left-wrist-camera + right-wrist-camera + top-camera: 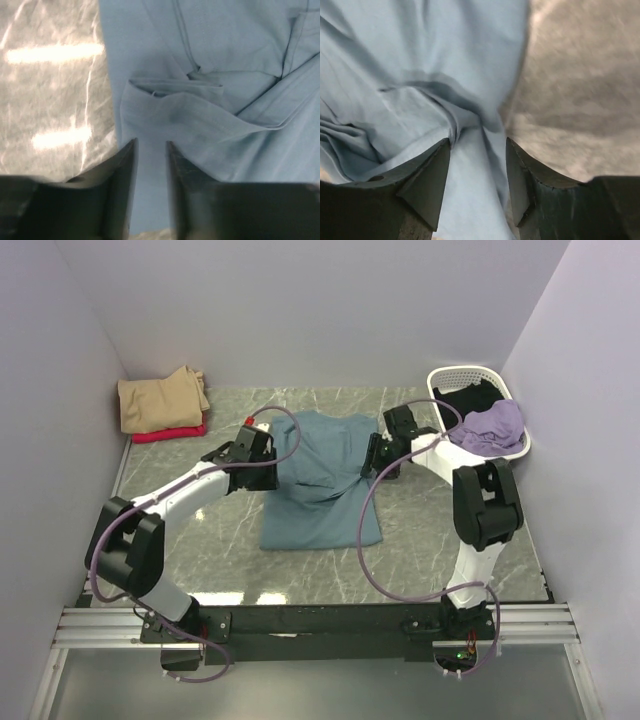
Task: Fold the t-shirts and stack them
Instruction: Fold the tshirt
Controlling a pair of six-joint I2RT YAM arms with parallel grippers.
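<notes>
Your arm bases (165, 625) sit bolted along the near edge of the table (450, 540), and both arms reach in to the teal-blue t-shirt (320, 490), which lies in the middle of the table, its lower part smooth toward the near edge and its upper part toward the far edge. Your left claw (268, 455) is at the shirt's left border and your right claw (372, 455) at its right border, level with each other. In the left wrist view, your left claw (151, 142) stands with its fingers (120, 175) a narrow gap apart. Teal cloth shows through the gap, and a folded flap with a stitched hem lies just beyond the tips, with bare marble to its left. In the right wrist view, your right claw (478, 141) is parted wider. A bunched ridge of the same cloth runs down between the two fingers without either one pressing on it, and bare table shows to the right. Neither claw grips anything. At the far-left corner, a folded tan t-shirt (160, 400) rests on a red t-shirt (165, 434), of which only the edge shows. At the far-right corner stands the white basket (450, 375), holding a lilac t-shirt (492, 425) draped over its near rim and a black t-shirt (470, 398) behind it.
</notes>
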